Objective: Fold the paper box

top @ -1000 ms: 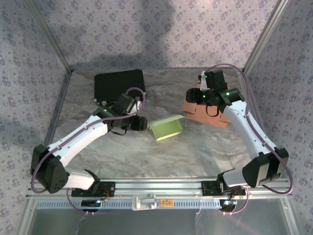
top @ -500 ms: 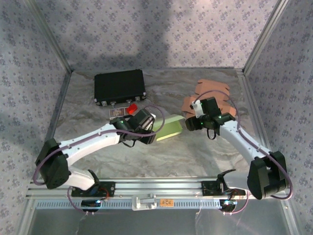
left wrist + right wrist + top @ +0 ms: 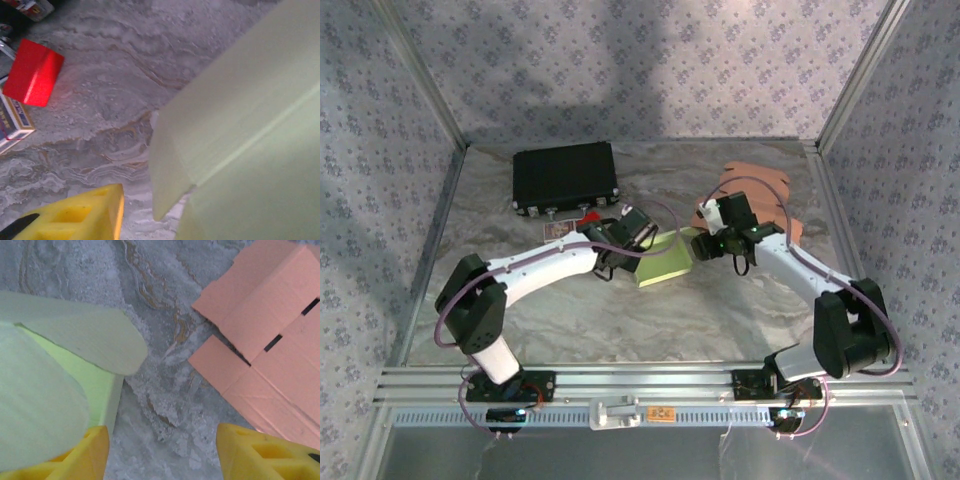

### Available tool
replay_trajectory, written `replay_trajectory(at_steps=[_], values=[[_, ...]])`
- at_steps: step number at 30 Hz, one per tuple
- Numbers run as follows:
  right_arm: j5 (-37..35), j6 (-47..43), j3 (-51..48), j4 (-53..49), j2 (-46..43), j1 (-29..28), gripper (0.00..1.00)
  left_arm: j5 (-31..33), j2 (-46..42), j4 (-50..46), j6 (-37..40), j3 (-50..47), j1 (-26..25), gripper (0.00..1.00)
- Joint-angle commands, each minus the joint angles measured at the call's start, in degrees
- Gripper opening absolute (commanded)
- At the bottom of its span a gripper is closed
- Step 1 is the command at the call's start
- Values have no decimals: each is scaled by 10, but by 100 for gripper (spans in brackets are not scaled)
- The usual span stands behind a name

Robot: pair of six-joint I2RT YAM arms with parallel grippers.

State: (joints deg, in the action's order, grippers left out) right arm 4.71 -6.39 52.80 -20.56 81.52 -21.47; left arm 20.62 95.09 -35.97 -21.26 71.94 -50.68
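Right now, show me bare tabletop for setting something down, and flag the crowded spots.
Widest free patch: the tabletop between the green paper box and the arm bases. Another: at the back, between the black case and the salmon cardboard. Crowded: the centre, where left gripper and right gripper flank the box, and the red block near the case.

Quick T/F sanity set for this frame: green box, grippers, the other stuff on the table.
1. The green box lies between the left gripper and the right gripper. True.
2. The right gripper is shut. False: its yellow fingers stand wide apart.
3. The pink cardboard rests on the black case. False: they are apart, with the case at the back left and the cardboard at the back right.
4. A red block sits on the table. True.
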Motion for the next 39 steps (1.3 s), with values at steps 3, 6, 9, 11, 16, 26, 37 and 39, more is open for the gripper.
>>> replay_trajectory(at_steps=[3,6,9,11,16,26,37,39], values=[[-7,-31,44,1,16,-11,59,-17,10,-10,25,24,30,41],[-2,-41,61,-7,31,-14,59,-47,12,-7,42,28,44,36],[15,-51,89,-30,50,-9,60,-79,14,-3,59,31,53,33],[40,-55,117,-60,67,1,59,-93,17,-5,64,36,58,31],[75,-71,179,-115,89,13,57,-105,29,-18,77,54,66,25],[121,-112,236,-171,129,25,58,-114,46,-33,92,75,68,18],[89,-106,246,-174,152,17,49,-120,52,-47,95,83,76,14],[84,-105,252,-176,157,15,45,-120,53,-49,95,84,76,14]])
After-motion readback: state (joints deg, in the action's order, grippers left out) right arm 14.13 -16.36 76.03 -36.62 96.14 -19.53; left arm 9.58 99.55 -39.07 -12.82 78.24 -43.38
